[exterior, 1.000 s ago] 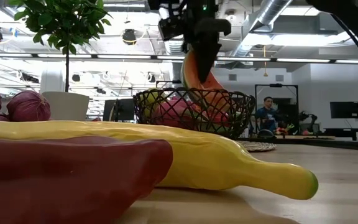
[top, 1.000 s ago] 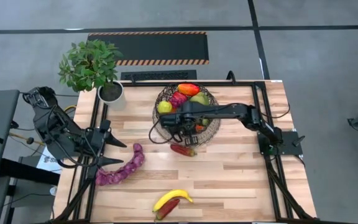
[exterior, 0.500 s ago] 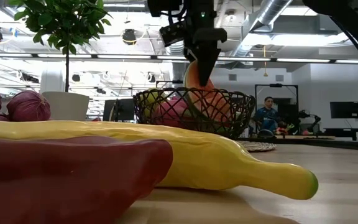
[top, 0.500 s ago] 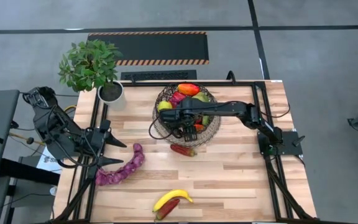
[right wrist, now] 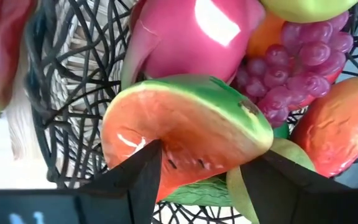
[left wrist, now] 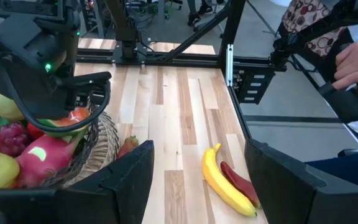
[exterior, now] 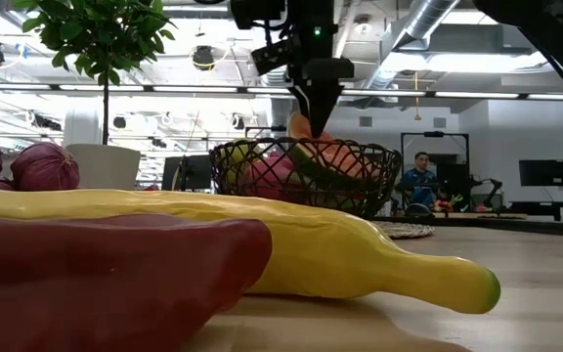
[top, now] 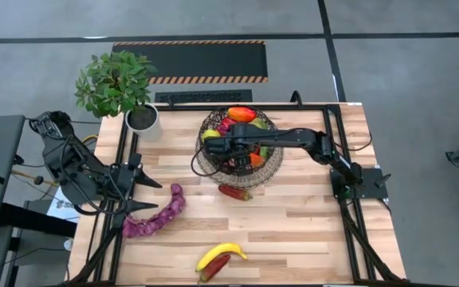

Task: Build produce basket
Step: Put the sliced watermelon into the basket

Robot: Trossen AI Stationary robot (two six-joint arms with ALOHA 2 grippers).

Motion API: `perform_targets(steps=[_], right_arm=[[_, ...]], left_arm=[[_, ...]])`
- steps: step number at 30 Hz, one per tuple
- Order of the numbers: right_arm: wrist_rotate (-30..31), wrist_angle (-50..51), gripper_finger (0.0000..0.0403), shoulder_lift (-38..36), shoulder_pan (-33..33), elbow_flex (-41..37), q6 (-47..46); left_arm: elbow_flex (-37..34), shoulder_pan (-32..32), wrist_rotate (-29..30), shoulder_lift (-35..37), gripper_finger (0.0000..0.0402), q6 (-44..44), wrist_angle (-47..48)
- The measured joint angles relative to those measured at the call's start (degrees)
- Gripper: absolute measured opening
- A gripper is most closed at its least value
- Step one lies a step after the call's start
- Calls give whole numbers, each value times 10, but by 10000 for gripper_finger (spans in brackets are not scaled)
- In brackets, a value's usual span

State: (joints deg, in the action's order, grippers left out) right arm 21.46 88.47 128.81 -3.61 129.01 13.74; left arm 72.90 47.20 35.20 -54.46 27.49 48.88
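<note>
The dark wire basket [top: 203, 166] stands at the table's far middle and holds a dragon fruit [right wrist: 197, 37], grapes [right wrist: 297, 74], an apple and other fruit. My right gripper [top: 242, 155] reaches down into it, part open around the watermelon slice [right wrist: 185, 134], which sits low among the fruit [exterior: 332, 156]. My left gripper [top: 151, 196] waits open at the table's left edge, near the purple string [top: 158, 217]. A banana [top: 221, 253] with a red pepper [top: 212, 269] lies at the near edge. Another red pepper [top: 235, 191] lies just in front of the basket. My right gripper has the watermelon slice loose between its two fingers, near the red flesh at its pointed end [right wrist: 166, 152]. The fingers [exterior: 315, 98] come from above, pointing down. The slice lies tilted, with its green rind [right wrist: 229, 102] toward the other fruit, down inside the basket.
A potted plant in a white pot [top: 142, 118] stands at the far left corner. Bare wood lies to the right of the basket and across the middle of the table [top: 309, 231]. A person's hand [left wrist: 353, 62] shows beyond the table's edge.
My right gripper has moved a little toward the far edge and opened, letting go of the slice. The watermelon slice, upright above the rim a second ago, has sunk below the rim and tipped over toward lying among the fruit.
</note>
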Motion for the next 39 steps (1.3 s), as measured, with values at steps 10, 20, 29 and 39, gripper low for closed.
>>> perform_targets(steps=[10,20,29,39], right_arm=[[-16,15,231,0,16,0,73],[72,-8,230,-1,33,0,73],[24,-12,230,-4,52,0,71],[17,-31,230,-2,17,0,44]], left_arm=[[0,0,2,0,237,0,17],[0,0,23,0,237,0,19],[0,0,39,0,237,1,31],[0,0,45,0,237,7,33]])
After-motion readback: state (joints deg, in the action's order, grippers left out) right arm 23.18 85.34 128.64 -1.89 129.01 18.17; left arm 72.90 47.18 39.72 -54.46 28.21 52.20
